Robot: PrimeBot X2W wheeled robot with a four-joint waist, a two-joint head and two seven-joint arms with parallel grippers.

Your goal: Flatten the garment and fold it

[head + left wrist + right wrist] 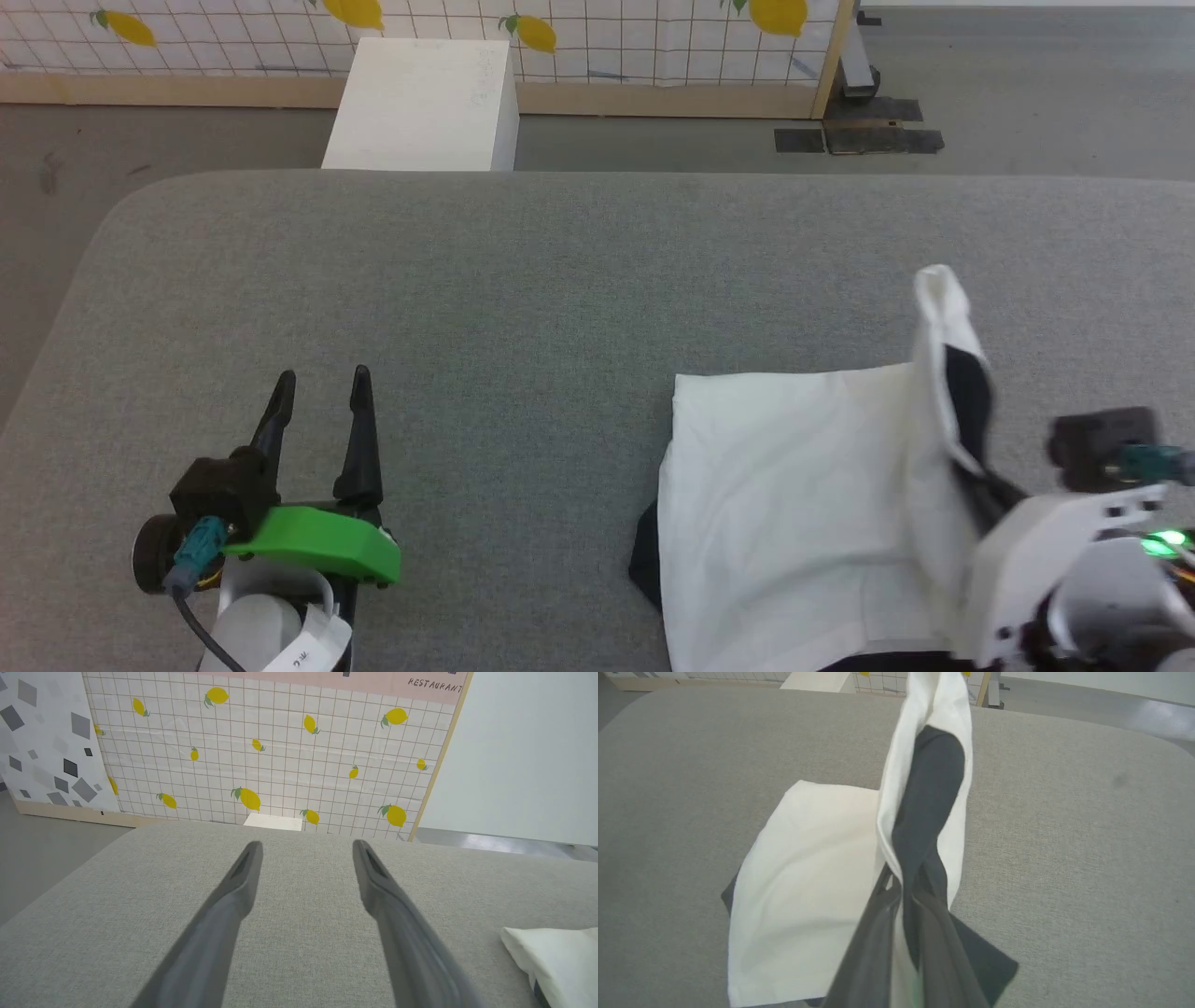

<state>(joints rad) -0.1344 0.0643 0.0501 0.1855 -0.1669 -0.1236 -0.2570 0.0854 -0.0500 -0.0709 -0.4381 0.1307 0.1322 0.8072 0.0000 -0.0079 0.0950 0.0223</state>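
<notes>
Right claw (903,886) clamped on the garment (803,868), black sleeve (931,779) plainest in right wrist view; left claw (323,376) wide, empty.

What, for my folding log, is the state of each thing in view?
garment: partly flat on the table, its right edge lifted and bunched.
right gripper: shut on the garment's lifted edge.
left gripper: open, empty.
white box: closed, on the floor beyond the table.
</notes>
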